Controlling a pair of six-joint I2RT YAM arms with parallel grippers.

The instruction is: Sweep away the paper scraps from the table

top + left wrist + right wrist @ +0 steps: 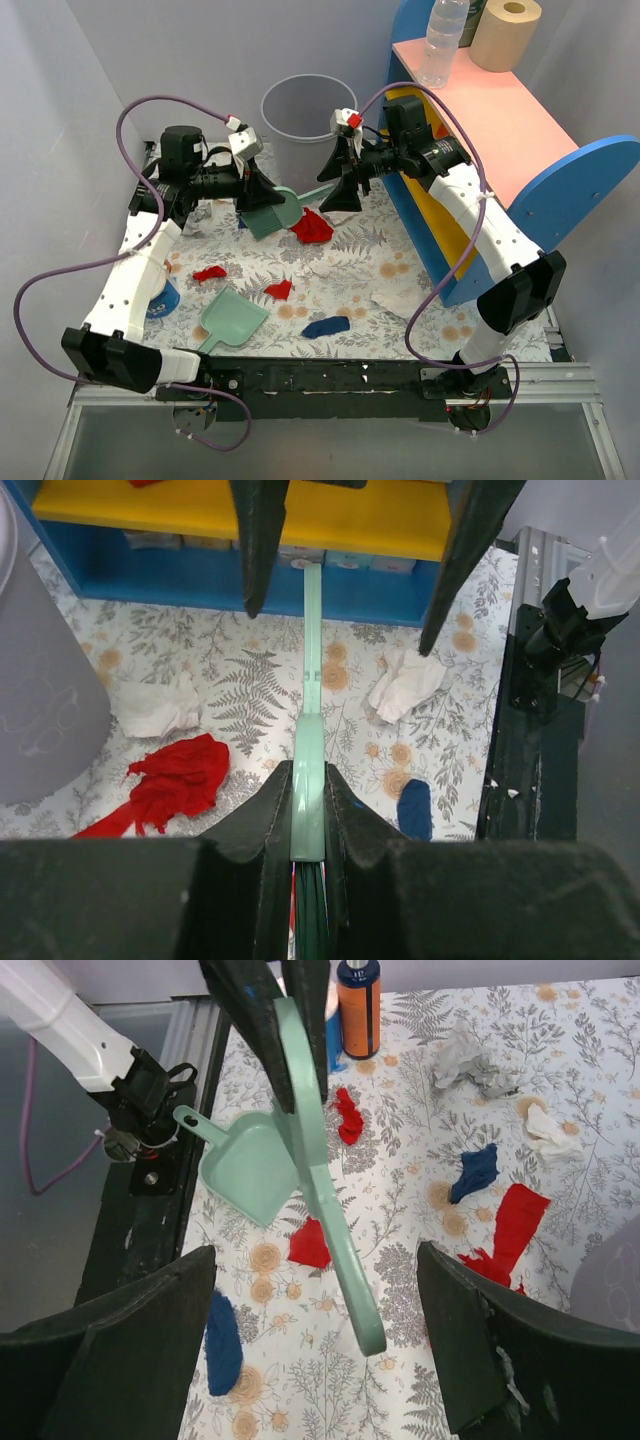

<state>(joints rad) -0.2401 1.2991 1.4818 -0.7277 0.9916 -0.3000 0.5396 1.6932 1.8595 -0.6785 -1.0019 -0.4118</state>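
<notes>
Left gripper [263, 192]: clamped on hand brush [287, 210], near the middle.
Right gripper [341, 192]: jaws apart, flanking the brush handle's tip.
Paper scraps [312, 227]: scattered mid-table [385, 262].
Dustpan [232, 318]: near-left edge.

both arms extended forward, wrists turned inward, grippers facing each other. left gripper [308, 780] clamped on brush head. right gripper [315, 1252] jaws spread wide, gripping nothing.

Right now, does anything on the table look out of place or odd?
Yes: crumpled paper scraps in red, blue and white litter the table. The dustpan lies unused toward the near edge, while the left gripper holds the hand brush above the cloth.
</notes>
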